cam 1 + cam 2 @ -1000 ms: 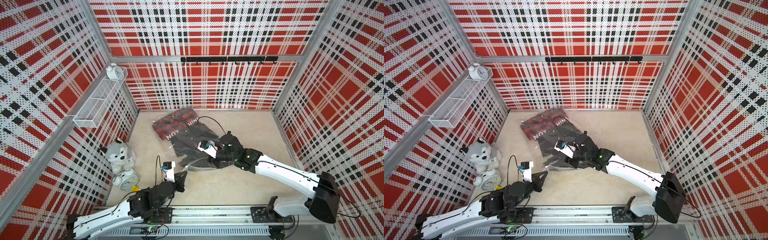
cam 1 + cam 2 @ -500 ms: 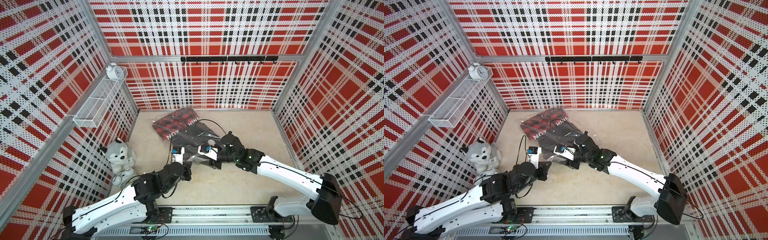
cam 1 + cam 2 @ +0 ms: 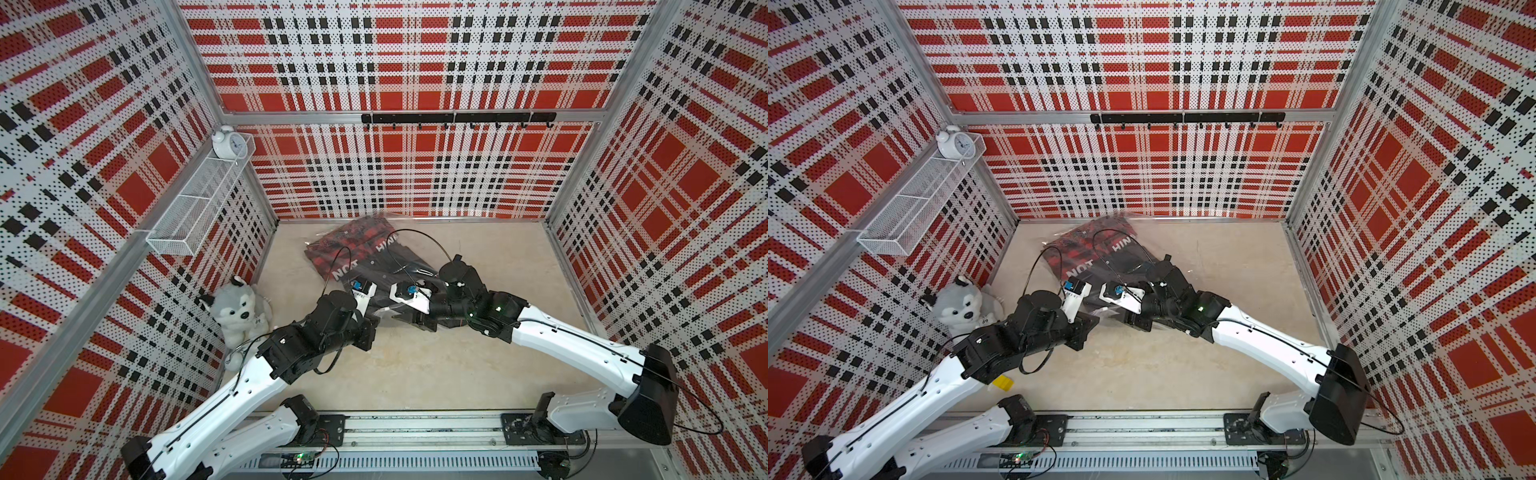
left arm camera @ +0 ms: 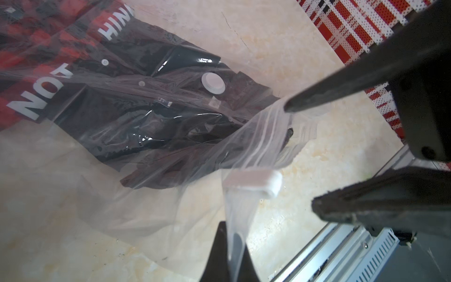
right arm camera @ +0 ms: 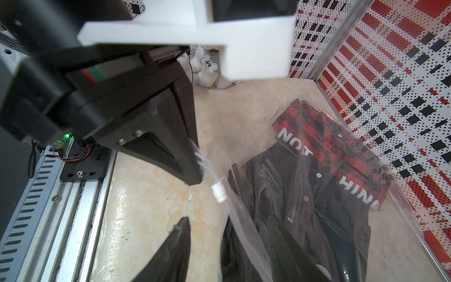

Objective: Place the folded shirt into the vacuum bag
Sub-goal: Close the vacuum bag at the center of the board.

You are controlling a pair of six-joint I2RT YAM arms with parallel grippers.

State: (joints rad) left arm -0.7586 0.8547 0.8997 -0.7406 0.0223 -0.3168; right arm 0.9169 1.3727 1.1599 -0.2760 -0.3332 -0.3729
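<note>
Though glare and creases blur the folded shirt (image 4: 127,114) under the vacuum bag (image 4: 122,195), left claw (image 4: 230,244) pinches the bag's rim; right claw (image 4: 300,156) gapes.

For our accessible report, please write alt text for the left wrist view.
The left gripper pinches the edge of the clear vacuum bag near its white zip slider. A black and red shirt shows through the plastic; the right gripper stands open beside the bag's mouth.

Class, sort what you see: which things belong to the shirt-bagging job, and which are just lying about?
Job: shirt, bag, zip slider, left end effector (shut on bag), right end effector (open).
Lying about: toy husky, clock, wire basket, hook rail.
</note>
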